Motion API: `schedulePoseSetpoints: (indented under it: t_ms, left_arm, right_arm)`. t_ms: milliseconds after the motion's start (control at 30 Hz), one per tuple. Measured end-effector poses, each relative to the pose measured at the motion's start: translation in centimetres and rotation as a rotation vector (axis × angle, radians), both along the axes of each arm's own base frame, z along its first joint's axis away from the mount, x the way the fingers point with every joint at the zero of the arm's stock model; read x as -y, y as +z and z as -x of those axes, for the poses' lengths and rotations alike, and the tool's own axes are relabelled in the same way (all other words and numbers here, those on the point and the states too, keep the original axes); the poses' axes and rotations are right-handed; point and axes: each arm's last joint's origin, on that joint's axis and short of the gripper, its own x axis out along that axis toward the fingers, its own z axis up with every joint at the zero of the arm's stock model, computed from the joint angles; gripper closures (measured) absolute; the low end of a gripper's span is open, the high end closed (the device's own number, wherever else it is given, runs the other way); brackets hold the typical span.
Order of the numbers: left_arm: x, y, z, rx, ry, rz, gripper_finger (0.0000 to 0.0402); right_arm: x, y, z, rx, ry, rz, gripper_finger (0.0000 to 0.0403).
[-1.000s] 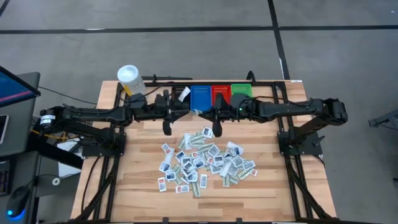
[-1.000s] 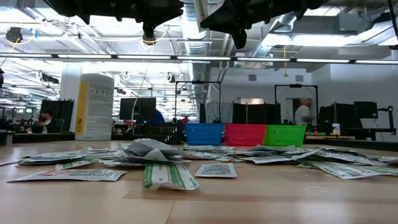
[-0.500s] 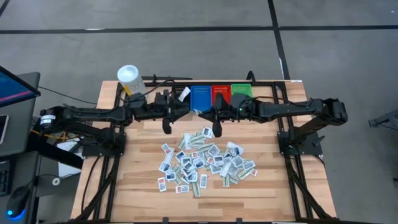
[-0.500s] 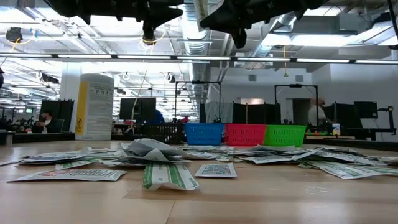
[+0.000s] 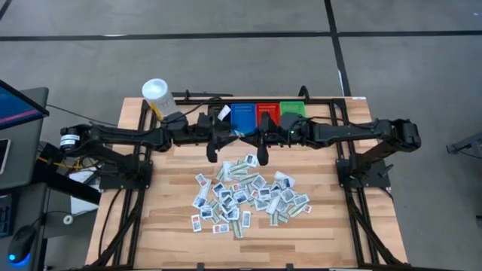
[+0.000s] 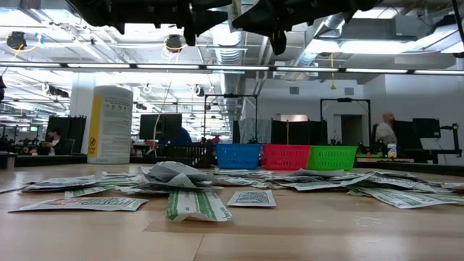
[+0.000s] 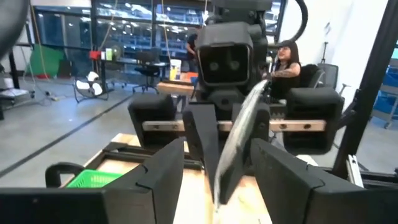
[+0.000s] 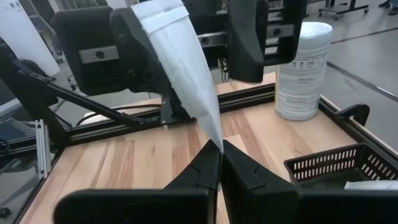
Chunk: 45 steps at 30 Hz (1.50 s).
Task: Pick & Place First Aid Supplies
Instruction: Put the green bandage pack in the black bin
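Observation:
One white packet of the first aid supplies hangs high above the table between my two grippers, behind the pile. My right gripper is shut on it. My left gripper faces it from the table's left, open, with one finger on each side of the packet's free end; a gap shows on both sides. The other packets lie in a loose pile on the wooden table top. My right gripper pinches the packet's narrow end between its two fingertips. The fingers come about level from the table's right. The packet sticks out ahead of them toward my left gripper, lifted clear of the table and standing on edge.
At the table's far edge stand a black bin holding a white packet, a blue bin, a red bin and a green bin. A white tub with a yellow label stands at the far left. People show in the room beyond.
My left gripper has moved toward the table's right, closer to my right gripper and the held packet. The packet has stayed where it was.

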Motion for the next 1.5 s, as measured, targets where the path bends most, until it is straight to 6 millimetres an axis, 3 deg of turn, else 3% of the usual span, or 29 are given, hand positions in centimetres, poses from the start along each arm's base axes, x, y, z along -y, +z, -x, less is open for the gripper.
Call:
schedulePoseSetpoints:
  t_ms: [367, 533, 767, 933, 1333, 1500]
  left_arm:
    - [-0.4, -1.1, -1.3, 0.037, -0.004, 0.082, 0.023]
    - [-0.3, -1.0, -1.3, 0.043, -0.005, 0.079, 0.0279]
    - [-0.3, -1.0, -1.3, 0.043, -0.009, 0.093, 0.0386]
    - [-0.3, -1.1, -1.3, 0.033, -0.009, 0.105, 0.0393]
    - [-1.7, -0.3, 0.4, -0.031, 0.057, 0.116, 0.0396]
    - [-2.9, -1.4, 1.8, -0.121, 0.219, 0.123, 0.0393]
  right_arm:
    - [0.0, 0.0, 0.0, -0.001, 0.0, 0.0, 0.0399]
    - [0.0, 0.0, 0.0, -0.001, 0.0, 0.0, 0.0399]
    - [0.0, 0.0, 0.0, -0.001, -0.002, -0.005, 0.0397]
    - [0.0, -0.1, 0.0, -0.011, -0.009, -0.007, 0.0392]
    - [0.2, -1.5, 0.5, -0.164, -0.094, -0.022, 0.0271]
    - [0.6, -2.2, 0.9, -0.23, -0.155, -0.091, 0.0237]
